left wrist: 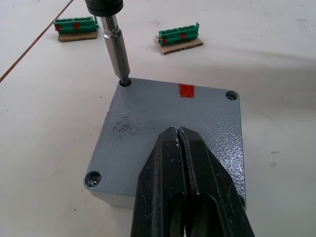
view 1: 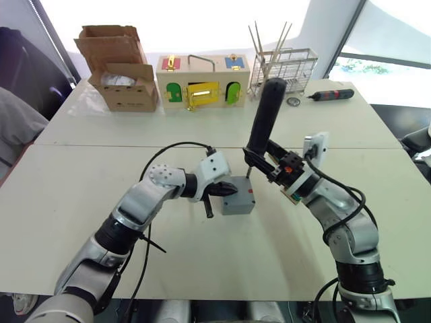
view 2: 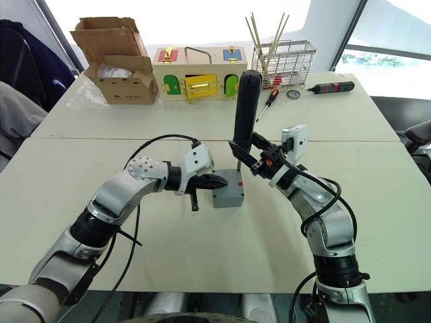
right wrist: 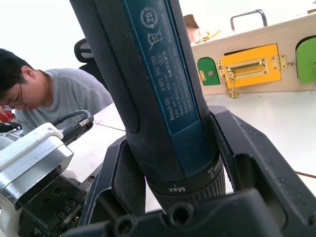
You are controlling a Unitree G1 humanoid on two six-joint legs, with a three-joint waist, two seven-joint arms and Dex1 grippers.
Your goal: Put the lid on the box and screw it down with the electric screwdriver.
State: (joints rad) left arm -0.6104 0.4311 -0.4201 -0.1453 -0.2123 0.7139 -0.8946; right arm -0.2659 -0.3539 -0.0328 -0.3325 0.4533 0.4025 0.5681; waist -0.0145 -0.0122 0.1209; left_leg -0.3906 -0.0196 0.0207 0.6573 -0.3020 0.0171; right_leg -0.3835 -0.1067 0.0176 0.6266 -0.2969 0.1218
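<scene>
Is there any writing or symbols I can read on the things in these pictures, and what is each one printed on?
"Bosch GO", on the thick black electric screwdriver.
"Max", on its collar.
"25" in a ring and a crossed-out bin sign, also on its blue label.
The label's smaller lines are too small to read.
The grey plastic lid carries only a red mark, no words.

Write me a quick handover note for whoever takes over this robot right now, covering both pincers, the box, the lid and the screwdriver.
Left pincer: shut, its tip over the flat grey plastic lid; contact unclear.
Right pincer: shut on the thick black cylindrical electric screwdriver, held near upright.
Small square grey plastic box sits mid-table on the white table.
Done: lid is on; the bit sits in one corner screw hole.
Left: whether that screw is tight cannot be told. Then check the other corners; two visible holes seem to hold screws.
</scene>
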